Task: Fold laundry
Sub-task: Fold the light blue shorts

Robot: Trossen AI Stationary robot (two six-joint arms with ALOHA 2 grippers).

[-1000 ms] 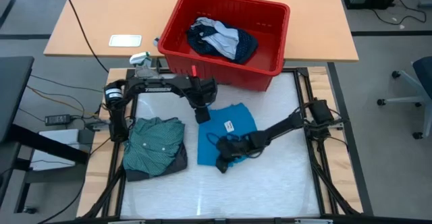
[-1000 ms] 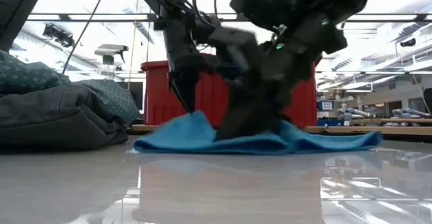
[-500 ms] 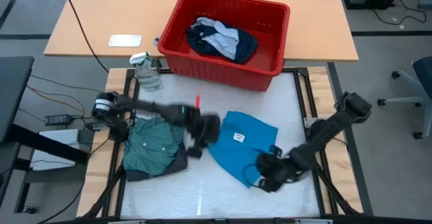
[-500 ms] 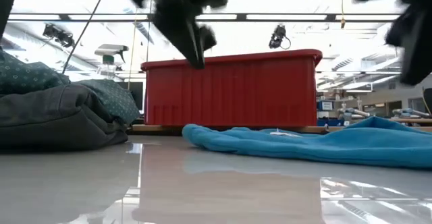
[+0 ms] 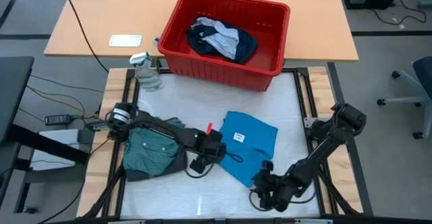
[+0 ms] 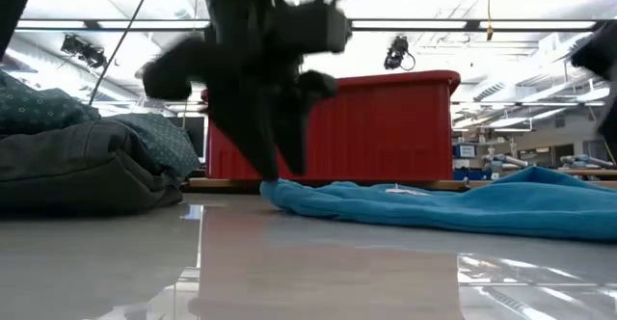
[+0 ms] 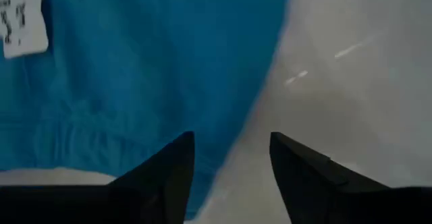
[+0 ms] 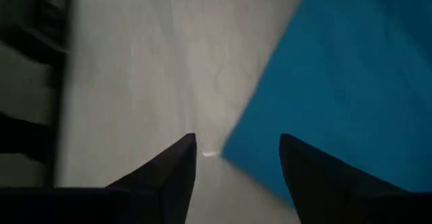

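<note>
White table, blue piece flat, left arm blurred

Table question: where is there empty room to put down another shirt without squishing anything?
Bare white table lies between the red bin and the blue cloth, and along the front edge below the green shirt. The middle is crowded: left gripper and right gripper, both open, flank the blue cloth.
</note>
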